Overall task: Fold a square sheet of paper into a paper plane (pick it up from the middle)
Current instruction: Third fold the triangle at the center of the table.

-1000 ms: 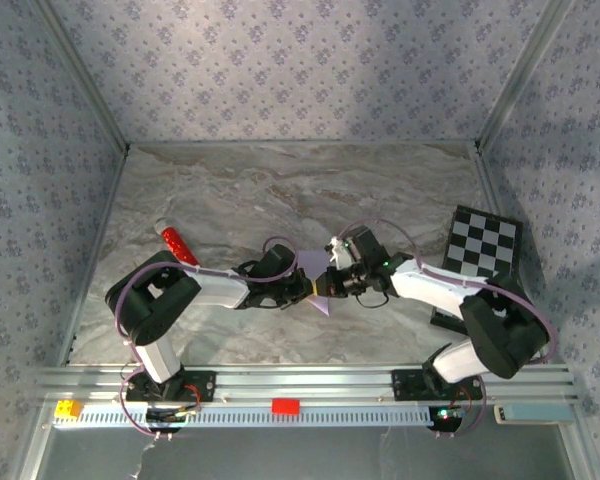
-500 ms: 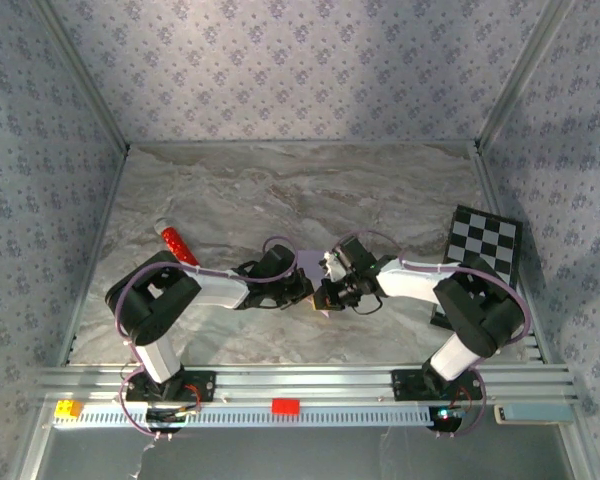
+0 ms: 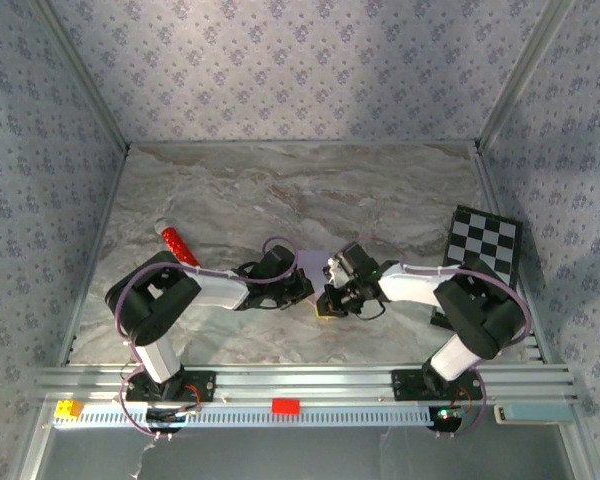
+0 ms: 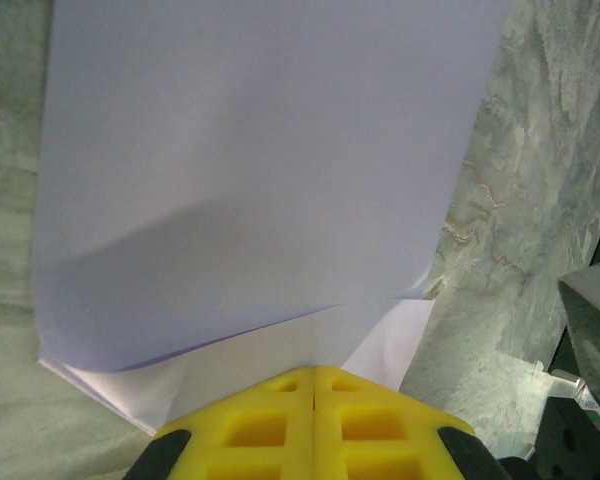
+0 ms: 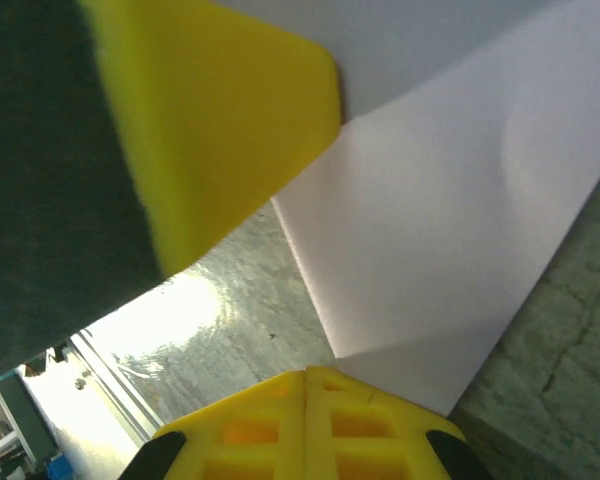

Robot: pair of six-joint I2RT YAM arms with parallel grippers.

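The paper (image 4: 260, 170), folded into layers, is between my two claws near the middle of the table (image 3: 280, 190), toward its near edge. My left claw (image 4: 313, 385) is clenched on one edge of it, and my right claw (image 5: 307, 385) at the paper's narrow near end.

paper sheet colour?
Plain pale lilac; the sheet of paper shows best in the left wrist view.
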